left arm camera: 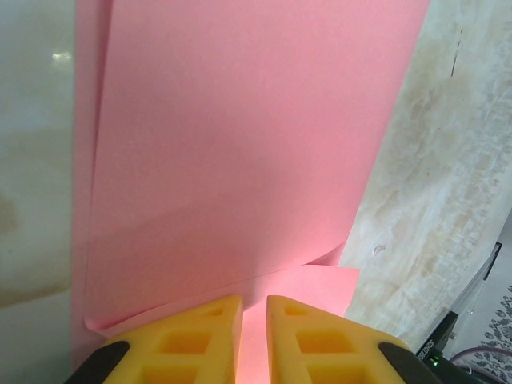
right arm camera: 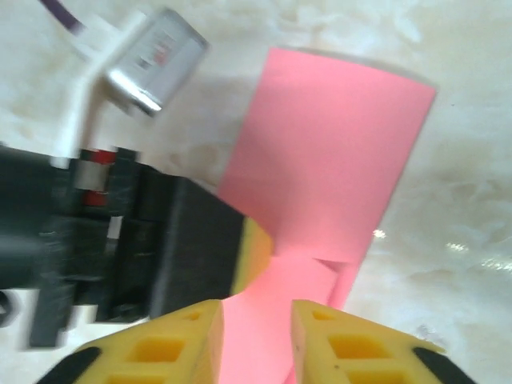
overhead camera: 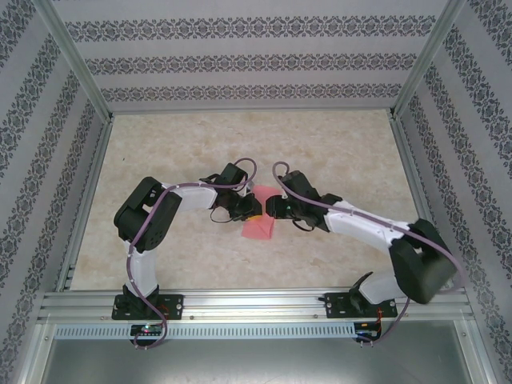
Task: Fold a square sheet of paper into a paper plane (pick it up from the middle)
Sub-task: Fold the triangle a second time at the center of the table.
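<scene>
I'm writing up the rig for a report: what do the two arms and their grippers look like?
Both the left arm and right arm have white links and bulky black joints, each trailed by a purple cable. The left gripper and right gripper have yellow fingers with moulded pockets.

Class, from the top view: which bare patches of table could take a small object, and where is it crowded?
Crowded: the centre, where left gripper and right gripper meet over the pink paper. Free: the far table between them and the back wall; the near strip between paper and front rail.
</scene>
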